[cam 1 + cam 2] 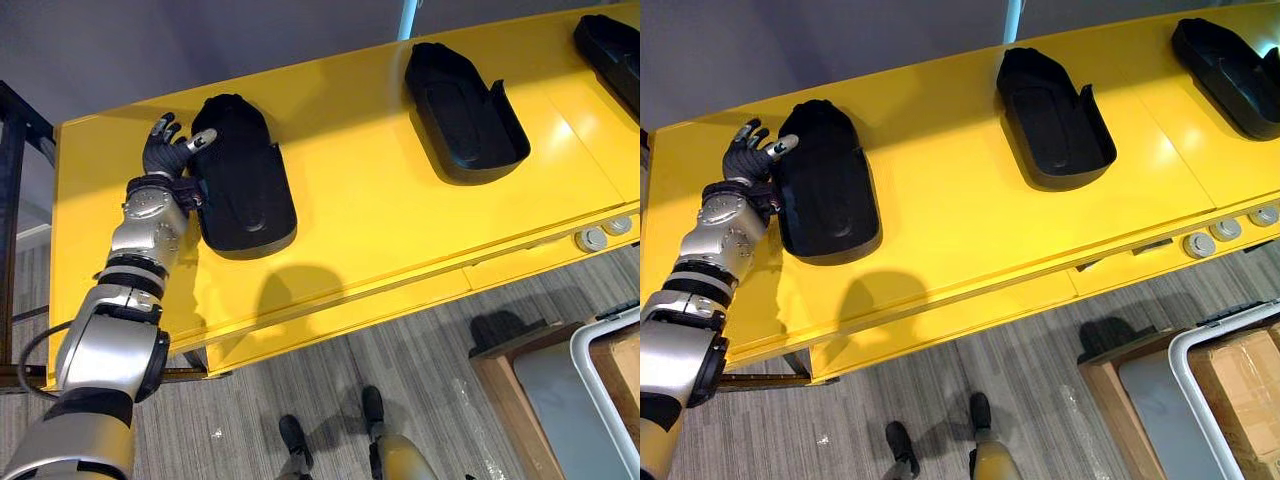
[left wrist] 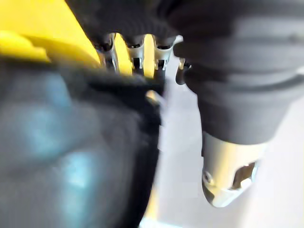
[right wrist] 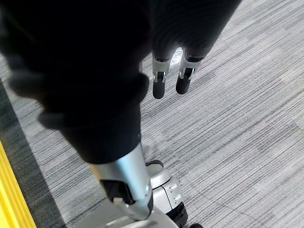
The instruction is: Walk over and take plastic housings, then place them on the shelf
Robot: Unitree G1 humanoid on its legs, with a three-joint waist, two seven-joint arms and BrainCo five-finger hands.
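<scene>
Three black plastic housings lie on the yellow shelf (image 1: 370,220): one at the left (image 1: 240,180), one in the middle (image 1: 460,105), one at the far right edge (image 1: 612,45). My left hand (image 1: 165,155) rests against the left housing's left side, fingers spread and straight, thumb lying over its top edge. Up close in the left wrist view, that housing (image 2: 71,156) sits dark beside the straight fingers (image 2: 135,50). In the right wrist view my right hand (image 3: 161,80) hangs over the grey carpet, fingers relaxed and holding nothing.
Round silver buttons (image 1: 591,239) sit on the shelf's front edge at the right. A white-framed cart with a cardboard box (image 1: 1240,380) stands on the floor at the lower right. A dark frame (image 1: 15,130) borders the shelf's left end.
</scene>
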